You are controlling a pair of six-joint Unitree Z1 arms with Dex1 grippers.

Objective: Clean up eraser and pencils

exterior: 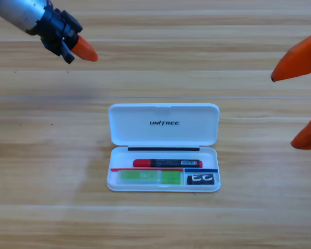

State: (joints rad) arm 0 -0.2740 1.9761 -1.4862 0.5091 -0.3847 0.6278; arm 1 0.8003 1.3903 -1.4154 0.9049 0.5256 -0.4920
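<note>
At the upper left corner we see the left gripper point(84, 50) held above the wooden table point(41, 155), well apart from the case. Its orange jaws appear as one pointed tip with no gap between them, so we read them as closed on nothing.

Moving toward the middle, we find the white hinged case point(164, 124) lying open on the table, its lid folded back toward the top edge and bearing dark lettering. In the tray's lower left compartment we see the light-green and white stick point(149, 177) lying flat. Just above it, along the upper part of the tray, lies the red-capped marker point(167, 163), also flat and parallel to the case's long side. In the lower right compartment, just right of the green stick, sits the eraser point(200, 179), a small black block with white markings.

At the right edge we meet the right gripper point(298, 104), large and partly cut off. Its two orange jaws stand wide apart, one above the other, holding nothing, well clear of the case.
</note>
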